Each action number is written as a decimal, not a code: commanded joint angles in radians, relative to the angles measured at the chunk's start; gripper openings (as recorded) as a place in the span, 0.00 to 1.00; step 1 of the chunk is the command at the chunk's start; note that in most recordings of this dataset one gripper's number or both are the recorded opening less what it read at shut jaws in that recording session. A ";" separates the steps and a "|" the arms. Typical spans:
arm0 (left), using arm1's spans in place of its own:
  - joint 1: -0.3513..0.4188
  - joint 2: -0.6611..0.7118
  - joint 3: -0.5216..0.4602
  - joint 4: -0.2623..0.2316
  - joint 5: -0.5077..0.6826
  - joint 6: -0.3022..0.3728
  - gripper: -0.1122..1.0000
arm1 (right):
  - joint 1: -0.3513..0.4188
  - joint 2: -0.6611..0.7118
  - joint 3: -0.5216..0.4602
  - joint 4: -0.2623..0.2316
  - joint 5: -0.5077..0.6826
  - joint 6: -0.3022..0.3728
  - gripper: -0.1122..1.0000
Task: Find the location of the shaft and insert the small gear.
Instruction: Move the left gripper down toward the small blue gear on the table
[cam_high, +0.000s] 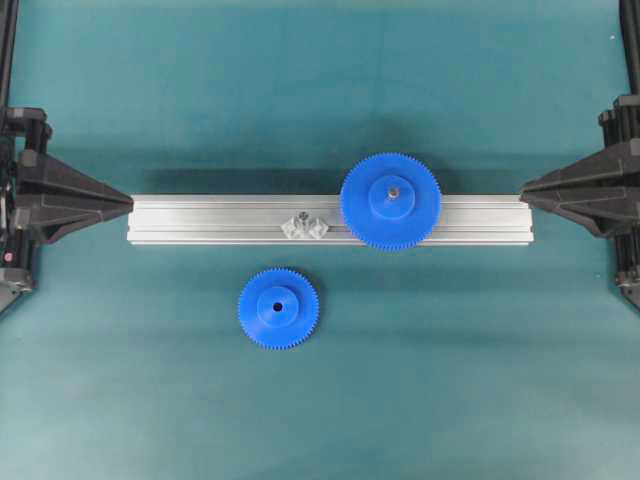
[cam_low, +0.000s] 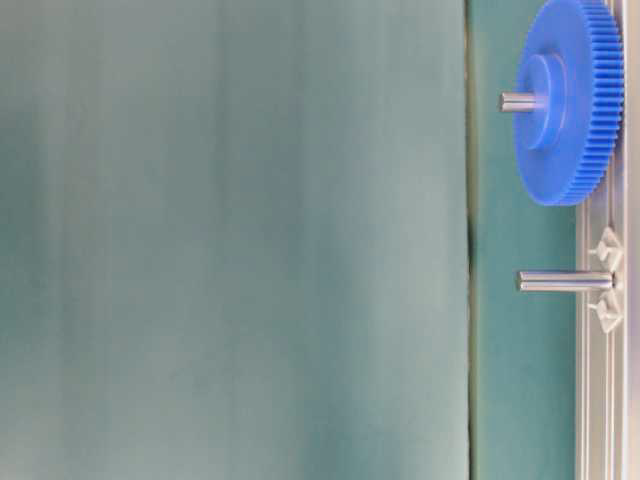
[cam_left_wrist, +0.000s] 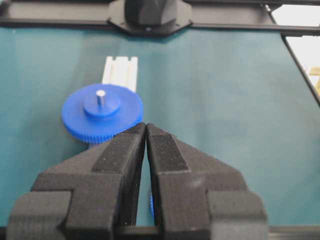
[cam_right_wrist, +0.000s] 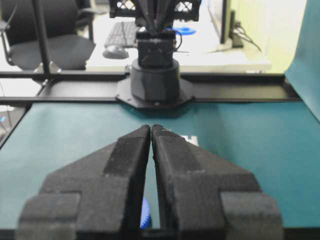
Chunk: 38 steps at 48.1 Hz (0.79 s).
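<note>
Lying flat at lower centre, the small blue plastic toothed gear (cam_high: 278, 308) looks light, stiff, slick. Pinching its raised hub seems best; both claws, left (cam_left_wrist: 145, 128) and right (cam_right_wrist: 151, 129), are pressed together, empty.

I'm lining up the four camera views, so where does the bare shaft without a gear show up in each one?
Overhead: the shaft stands mid-rail, left of the large gear.
Table-level: the shaft lies level at the right edge, below the large gear.
Left wrist: not visible.
Right wrist: not visible.
Shared landmark: the large gear, also seen in the left wrist view.
</note>
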 joint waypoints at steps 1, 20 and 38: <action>-0.018 0.006 -0.005 0.011 -0.005 -0.032 0.20 | 0.000 0.003 -0.008 0.003 -0.005 0.003 0.25; -0.057 0.092 -0.167 0.012 0.270 -0.083 0.10 | -0.020 -0.005 -0.035 0.055 0.290 0.080 0.16; -0.110 0.307 -0.293 0.012 0.403 -0.161 0.10 | -0.032 0.098 -0.087 0.054 0.511 0.083 0.16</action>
